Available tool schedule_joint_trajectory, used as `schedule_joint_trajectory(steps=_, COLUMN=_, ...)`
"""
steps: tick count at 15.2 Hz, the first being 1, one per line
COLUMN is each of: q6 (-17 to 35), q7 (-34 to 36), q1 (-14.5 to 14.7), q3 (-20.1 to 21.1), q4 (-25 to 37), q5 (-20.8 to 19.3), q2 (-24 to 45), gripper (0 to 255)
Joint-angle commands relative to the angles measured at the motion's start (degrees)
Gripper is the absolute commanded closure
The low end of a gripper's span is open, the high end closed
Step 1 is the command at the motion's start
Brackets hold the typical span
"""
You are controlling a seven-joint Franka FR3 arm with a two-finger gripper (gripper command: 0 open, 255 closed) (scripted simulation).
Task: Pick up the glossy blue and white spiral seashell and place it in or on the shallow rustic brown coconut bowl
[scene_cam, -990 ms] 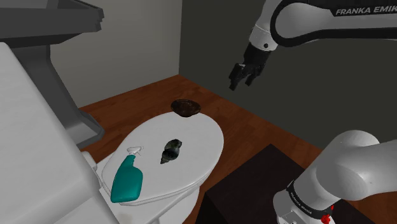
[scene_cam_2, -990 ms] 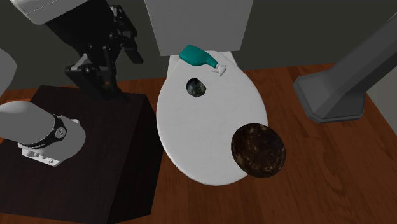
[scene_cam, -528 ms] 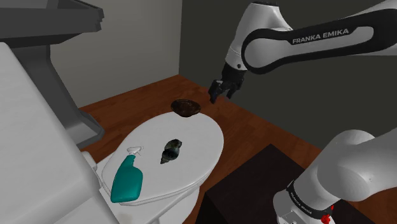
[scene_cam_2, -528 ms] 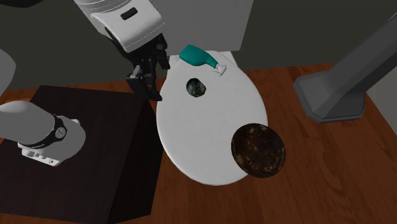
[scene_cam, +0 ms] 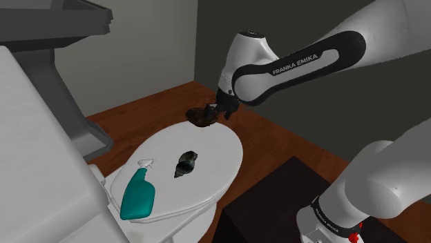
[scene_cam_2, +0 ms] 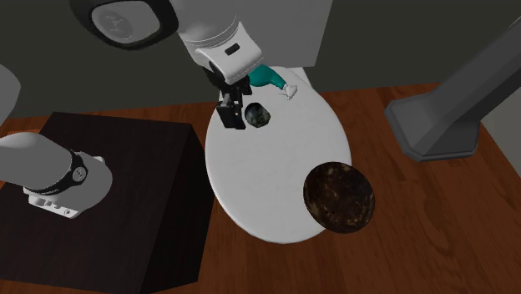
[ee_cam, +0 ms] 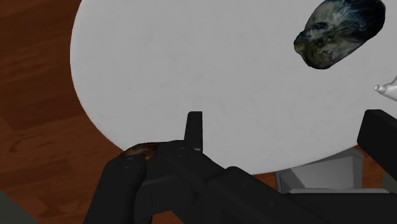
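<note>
The seashell (scene_cam: 185,163) (scene_cam_2: 257,115) (ee_cam: 339,32), dark with blue-grey and whitish mottling, lies on the white toilet lid (scene_cam: 214,148) (scene_cam_2: 275,175) (ee_cam: 210,70). The dark brown coconut bowl (scene_cam: 199,118) (scene_cam_2: 338,199) rests at the lid's rounded end. A sliver of the bowl (ee_cam: 141,152) peeks from behind the hand. My gripper (scene_cam: 221,110) (scene_cam_2: 232,117) (ee_cam: 285,121) hovers above the lid, open and empty. In the second exterior view it is just left of the shell. In the shoulder view it partly covers the bowl.
A teal spray bottle (scene_cam: 138,195) (scene_cam_2: 264,78) with a white nozzle (ee_cam: 387,89) lies on the lid near the tank. Wooden floor (scene_cam_2: 417,250) surrounds the toilet. A grey fixture (scene_cam_2: 451,108) stands to the second exterior view's right, the dark stand (scene_cam_2: 108,209) to its left.
The arm has swung down and toward the toilet. The gripper went from high beside the stand to well above the lid, short of the shell. Shell, bowl and bottle have not moved.
</note>
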Motion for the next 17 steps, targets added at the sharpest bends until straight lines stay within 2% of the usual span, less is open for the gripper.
schedule_joint_trajectory(steps=1, q6=3.3, q7=2.7, q1=0.0, q3=1.5, q4=1.4, q5=-1.3, q2=4.5, gripper=0)
schedule_joint_trajectory(steps=6, q6=9.9, q7=10.6, q1=0.1, q3=3.9, q4=6.3, q5=-7.6, q2=16.0, gripper=0)
schedule_joint_trajectory(steps=10, q6=13.4, q7=17.5, q1=2.1, q3=3.4, q4=11.4, q5=-14.1, q2=24.8, gripper=0)
schedule_joint_trajectory(steps=17, q6=17.4, q7=20.4, q1=3.6, q3=1.2, q4=12.7, q5=-18.2, q2=30.4, gripper=0)
